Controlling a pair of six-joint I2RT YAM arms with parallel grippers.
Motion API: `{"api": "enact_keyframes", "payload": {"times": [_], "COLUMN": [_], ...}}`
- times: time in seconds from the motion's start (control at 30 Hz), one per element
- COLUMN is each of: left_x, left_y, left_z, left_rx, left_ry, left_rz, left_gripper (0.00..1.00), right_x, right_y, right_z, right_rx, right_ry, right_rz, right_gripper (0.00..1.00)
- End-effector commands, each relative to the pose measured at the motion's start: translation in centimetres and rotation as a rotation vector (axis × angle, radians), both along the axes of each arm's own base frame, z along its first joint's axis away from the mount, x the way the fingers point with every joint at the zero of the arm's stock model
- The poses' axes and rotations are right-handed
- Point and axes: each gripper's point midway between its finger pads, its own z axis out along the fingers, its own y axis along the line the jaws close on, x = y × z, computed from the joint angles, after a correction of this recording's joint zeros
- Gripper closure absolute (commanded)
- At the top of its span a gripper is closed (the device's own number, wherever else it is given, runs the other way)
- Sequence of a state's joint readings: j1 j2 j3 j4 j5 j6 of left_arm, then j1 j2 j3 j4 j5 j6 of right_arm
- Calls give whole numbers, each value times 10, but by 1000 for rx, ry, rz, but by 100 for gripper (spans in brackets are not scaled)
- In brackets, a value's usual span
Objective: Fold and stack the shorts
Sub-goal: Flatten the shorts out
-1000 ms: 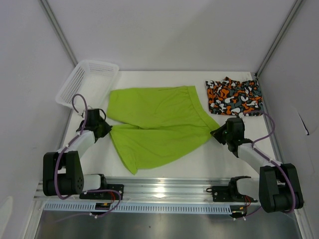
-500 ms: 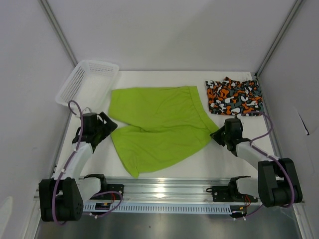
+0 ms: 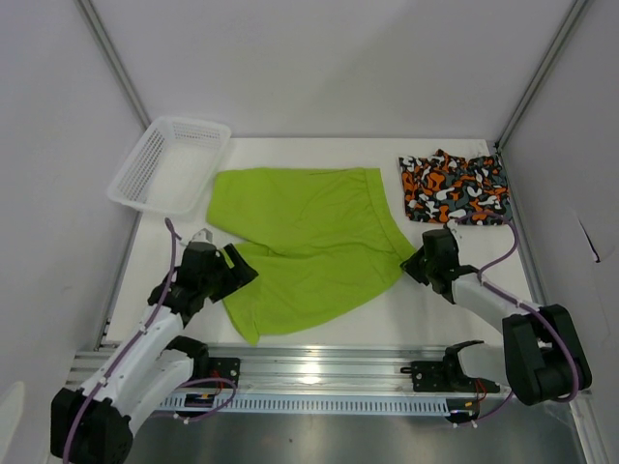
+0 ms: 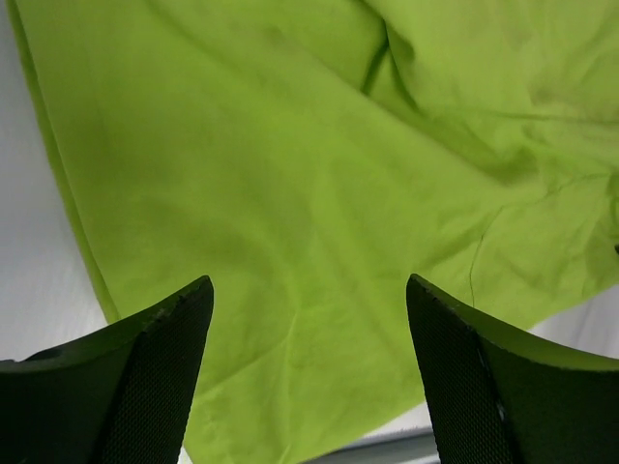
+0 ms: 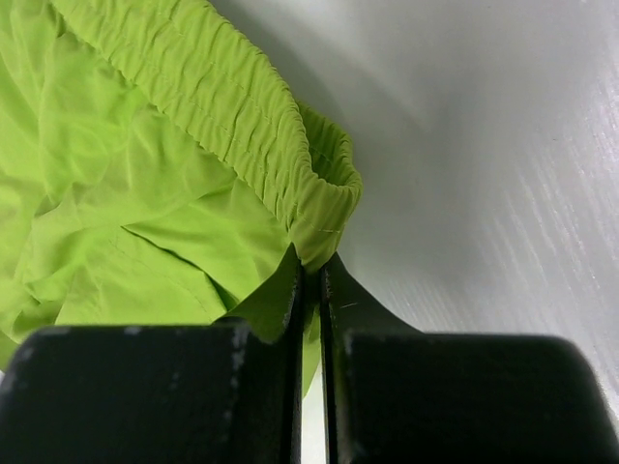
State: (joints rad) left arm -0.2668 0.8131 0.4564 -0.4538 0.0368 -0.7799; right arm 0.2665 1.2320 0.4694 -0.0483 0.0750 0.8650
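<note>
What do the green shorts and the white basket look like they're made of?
The green shorts look like thin, soft, matte cloth: they lie limp with fine creases, and the waistband is puckered as if elastic. The fibre can't be told. The basket looks like rigid white plastic, faintly glossy, with open mesh walls that hold their shape.

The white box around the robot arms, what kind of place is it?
Probably a robot lab booth, not a home. Plain white walls surround a table, the left arm and right arm are bolted to a metal rail, and green shorts, camo shorts and a basket are set out.
</note>
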Motion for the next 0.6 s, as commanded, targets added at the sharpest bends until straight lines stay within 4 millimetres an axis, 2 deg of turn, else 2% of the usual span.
{"api": "enact_keyframes", "payload": {"times": [0.0, 0.1, 0.17, 0.2, 0.4, 0.57], "left_x": [-23, -40, -52, -54, -74, -87], "left_y": [-10, -26, -27, -22, -21, -31], "left_z": [7, 5, 2, 0, -13, -22], "left_rx": [-33, -49, -25, 8, 104, 59], "left_ry": [-3, 25, 77, 91, 176, 202], "left_rz": [-38, -91, -104, -83, -84, -108], "left_gripper": [18, 20, 21, 21, 25, 28], "right_x": [5, 7, 7, 8, 11, 16], "right_y": [-7, -6, -7, -6, -8, -6], "right_z": [3, 0, -3, -4, -6, -5], "right_rx": [-29, -33, -39, -40, -42, -37], "right_ry": [7, 24, 35, 37, 38, 41], "right_rz": [-42, -45, -54, -57, -84, -98], "right_gripper": [100, 100, 100, 100, 100, 100]}}
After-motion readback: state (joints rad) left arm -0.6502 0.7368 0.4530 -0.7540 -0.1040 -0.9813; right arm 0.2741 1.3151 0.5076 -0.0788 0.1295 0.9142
